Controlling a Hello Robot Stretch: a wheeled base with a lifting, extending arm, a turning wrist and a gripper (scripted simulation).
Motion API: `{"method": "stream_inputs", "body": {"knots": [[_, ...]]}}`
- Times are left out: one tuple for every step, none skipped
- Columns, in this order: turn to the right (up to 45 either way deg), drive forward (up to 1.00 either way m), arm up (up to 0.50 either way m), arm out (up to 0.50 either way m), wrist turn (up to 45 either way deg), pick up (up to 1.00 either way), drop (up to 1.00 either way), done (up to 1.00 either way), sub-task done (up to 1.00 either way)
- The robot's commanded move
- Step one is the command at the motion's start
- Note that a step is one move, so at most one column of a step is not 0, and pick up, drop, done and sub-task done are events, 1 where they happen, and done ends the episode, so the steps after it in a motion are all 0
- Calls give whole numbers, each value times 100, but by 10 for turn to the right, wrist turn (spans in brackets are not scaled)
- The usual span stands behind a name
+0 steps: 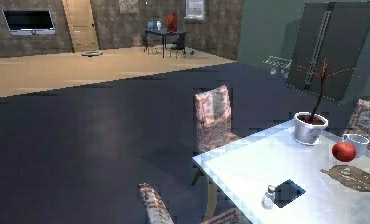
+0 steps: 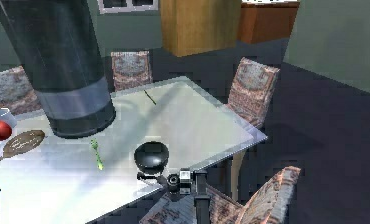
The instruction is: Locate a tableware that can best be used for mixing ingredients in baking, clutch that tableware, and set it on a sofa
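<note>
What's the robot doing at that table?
The robot stands beside a pale, glossy dining table. Its dark square arm reaches over the table's near edge, with the hand above the tabletop. I can't tell whether the hand holds anything. On the table sit a round red apple, a white pot with a bare red twig and a small pale mug.

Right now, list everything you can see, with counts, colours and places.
table: one, white, forward view's lower right
chairs: six, patterned, around the table
potted plant: one, white pot, on the table
apple: one, red, beside the plant
mug: one, pale, beside the apple
bowl: one, black, near the hand
television: one, black, far wall
fridge: one, dark grey, forward view's upper right
arm: one, dark, arm side view's bottom
hand: one, dark, at the arm's far end
</note>
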Motion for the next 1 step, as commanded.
{"method": "stream_inputs", "body": {"knots": [[0,0,10,0,0,0,0,0,0]]}}
